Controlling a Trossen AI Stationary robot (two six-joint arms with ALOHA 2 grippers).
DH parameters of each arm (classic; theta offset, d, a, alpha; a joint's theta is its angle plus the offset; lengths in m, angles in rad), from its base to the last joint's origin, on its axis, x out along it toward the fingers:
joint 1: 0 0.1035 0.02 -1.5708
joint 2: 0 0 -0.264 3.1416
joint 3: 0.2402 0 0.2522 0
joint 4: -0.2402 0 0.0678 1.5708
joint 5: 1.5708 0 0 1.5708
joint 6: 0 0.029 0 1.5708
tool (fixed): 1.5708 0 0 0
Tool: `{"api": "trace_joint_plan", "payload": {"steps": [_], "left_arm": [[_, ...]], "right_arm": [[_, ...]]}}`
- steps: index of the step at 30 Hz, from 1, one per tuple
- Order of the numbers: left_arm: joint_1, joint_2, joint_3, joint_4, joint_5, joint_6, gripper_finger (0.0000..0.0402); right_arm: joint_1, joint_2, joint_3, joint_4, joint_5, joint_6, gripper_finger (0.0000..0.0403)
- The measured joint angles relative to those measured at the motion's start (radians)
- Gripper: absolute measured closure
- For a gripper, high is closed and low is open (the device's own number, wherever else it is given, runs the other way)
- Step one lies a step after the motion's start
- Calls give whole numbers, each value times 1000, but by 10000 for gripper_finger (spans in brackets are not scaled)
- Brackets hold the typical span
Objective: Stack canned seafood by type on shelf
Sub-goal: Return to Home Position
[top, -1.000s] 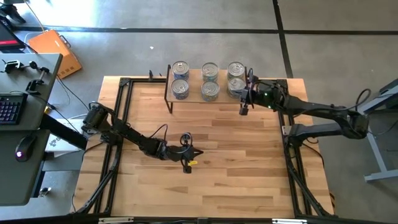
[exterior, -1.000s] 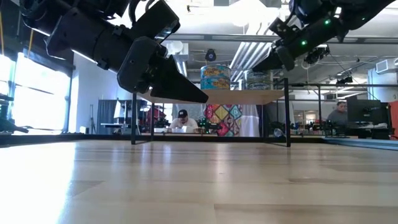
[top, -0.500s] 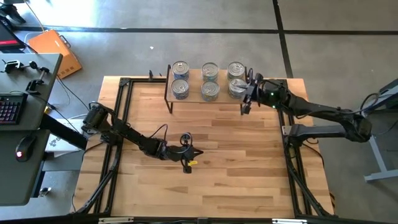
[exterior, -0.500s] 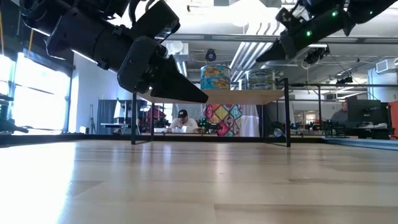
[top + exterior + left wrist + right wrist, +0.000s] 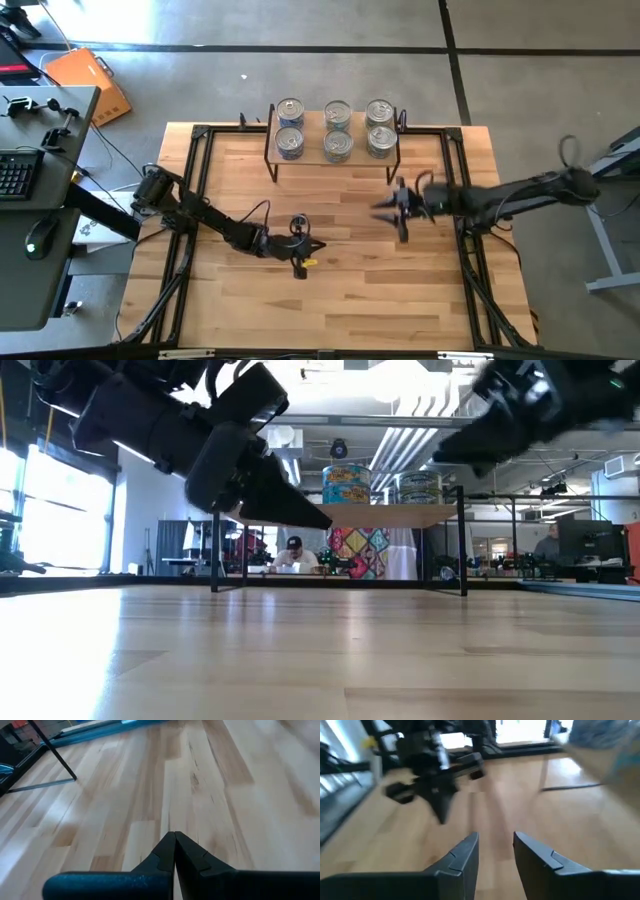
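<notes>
The canned seafood (image 5: 337,128) stands on the shelf (image 5: 312,133) at the table's far side: several silver-lidded tins in two rows of three, resting on their flat bottoms. In the low view, tins (image 5: 347,483) with bluish labels show on the shelf board (image 5: 400,515). My right gripper (image 5: 392,210) hovers open in front of the shelf's right end, holding nothing; its own view shows the gap between its fingers (image 5: 495,851). Near the table's middle, my left gripper (image 5: 312,247) stays shut and empty above the wood (image 5: 175,840).
Black frame rails (image 5: 194,200) run along the table's left and right sides. A desk with a keyboard (image 5: 18,172) stands left of the table. People (image 5: 293,550) sit in the room beyond the table. Bare wood lies between the two grippers.
My right gripper has drawn back from the right end of the shelf toward the table's near edge, fast enough to blur. The tins on the shelf have stayed in place.
</notes>
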Motion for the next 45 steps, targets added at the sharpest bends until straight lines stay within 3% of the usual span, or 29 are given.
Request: {"api": "trace_joint_plan", "payload": {"steps": [4, 9, 12, 14, 18, 21, 24, 28, 32, 39, 43, 45], "left_arm": [[-37, -39, 0, -131, -77, 51, 402], [-53, -117, 0, -286, -230, 16, 401], [-40, -161, -3, -296, -128, 15, 402], [-28, -187, -26, -273, -44, 24, 402], [-9, -250, -102, -181, -10, 2, 402], [6, -297, -171, -129, -7, -4, 402], [25, -363, -225, -109, 0, -28, 402], [66, -476, -307, -106, 49, -69, 402], [125, -621, -419, -69, 112, -95, 402], [242, -939, -626, -43, 189, -142, 402], [292, -1137, -743, -10, 217, -155, 401], [308, -1229, -742, -123, 252, -164, 402]], "right_arm": [[204, 75, -176, 329, 225, 147, 289], [434, 227, -263, 507, 556, 225, 289], [497, 316, -266, 511, 673, 270, 289], [510, 371, -266, 526, 675, 295, 289], [514, 445, -267, 572, 551, 240, 289], [482, 448, -293, 695, 418, 78, 289], [366, 383, -388, 815, 289, 12, 300], [197, 292, -384, 758, 161, -36, 323], [68, 224, -390, 755, -55, -91, 341], [-87, 105, -390, 658, -228, -82, 366], [-123, 83, -390, 667, -249, -88, 371], [-129, 83, -390, 669, -249, -72, 371]]}}
